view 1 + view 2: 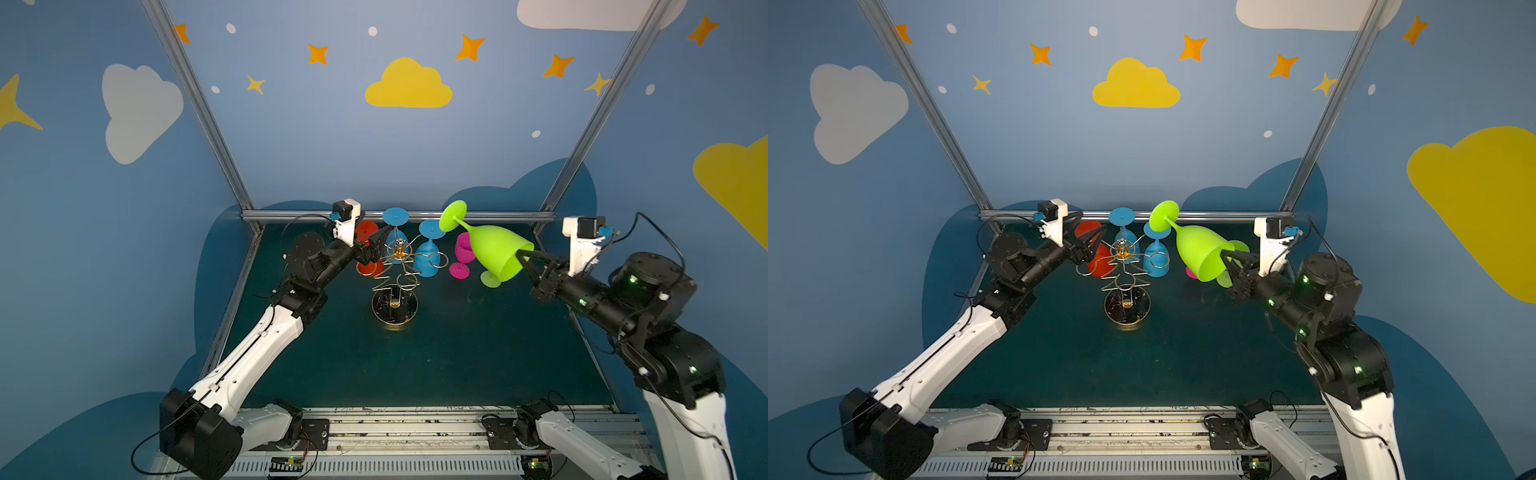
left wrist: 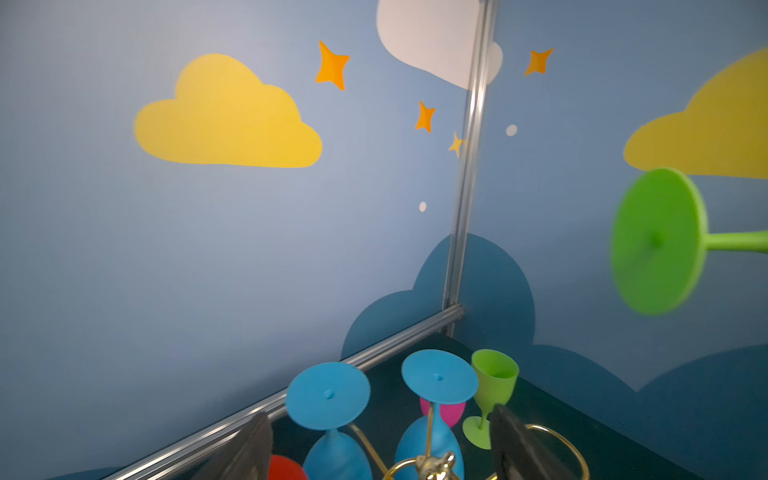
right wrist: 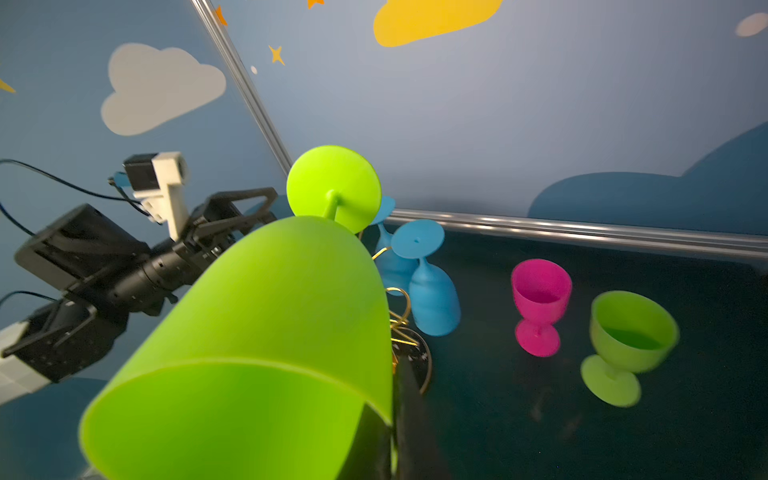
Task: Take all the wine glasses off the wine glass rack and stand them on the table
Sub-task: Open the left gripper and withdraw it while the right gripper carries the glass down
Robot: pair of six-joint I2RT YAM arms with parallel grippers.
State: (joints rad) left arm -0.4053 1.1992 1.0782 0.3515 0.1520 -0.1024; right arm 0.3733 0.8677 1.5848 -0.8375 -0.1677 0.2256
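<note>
Wine glass (image 1: 496, 253), lime green, clear of the wine glass rack (image 1: 400, 286): aloft to the rack's right, tilted, foot end nearer the rack. Right jaws pinched on its rim. Left jaws spread wide at the rack's top, gripping nothing. Two blue glasses (image 1: 427, 259) hang upside down from the rack. Pink glass (image 1: 463, 253) on the table (image 1: 415, 365) right of the rack.

Dark teal worktop (image 1: 457, 365), matte, metal rail (image 1: 399, 216) along far edge. Wine glass rack (image 1: 395, 309) stands mid-worktop on round dark base. Far right: pink goblet (image 3: 540, 299) and green goblet (image 3: 627, 332), both upright, side by side, slightly apart.
</note>
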